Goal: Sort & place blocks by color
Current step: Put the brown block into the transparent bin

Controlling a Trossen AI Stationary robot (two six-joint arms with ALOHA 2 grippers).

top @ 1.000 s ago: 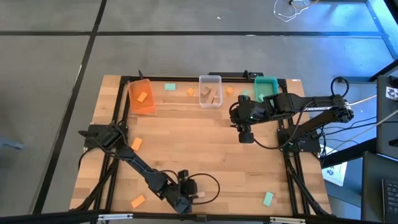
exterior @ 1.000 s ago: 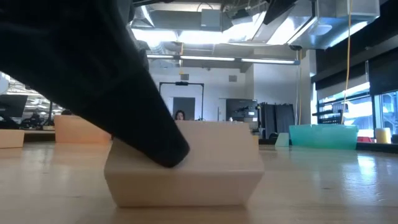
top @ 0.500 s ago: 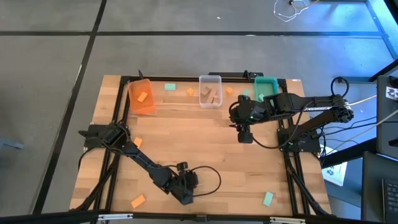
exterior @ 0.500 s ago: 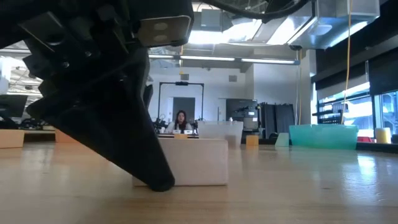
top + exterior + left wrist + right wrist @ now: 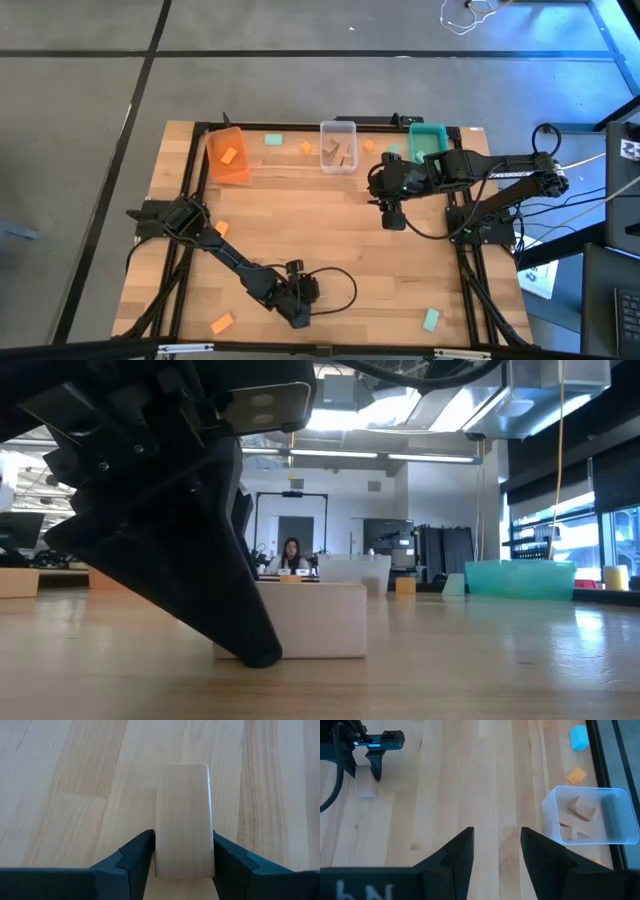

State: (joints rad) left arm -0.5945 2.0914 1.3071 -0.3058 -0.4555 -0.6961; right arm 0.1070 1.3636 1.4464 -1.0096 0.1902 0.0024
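Left gripper (image 5: 182, 865), near table (image 5: 330, 230) front edge, clamped on plain wood block (image 5: 183, 820) resting on the tabletop; block's near end hidden. Right gripper (image 5: 496, 850) parted, empty, near clear bin (image 5: 587, 820).

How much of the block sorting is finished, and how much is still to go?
Done: an orange block lies in the orange bin, and wood blocks lie in the clear bin. In hand: the left claw, near the table's front edge, is shut on a plain wood block. The right claw hangs open and empty near the bins. Left: loose orange and teal blocks, such as a teal one.
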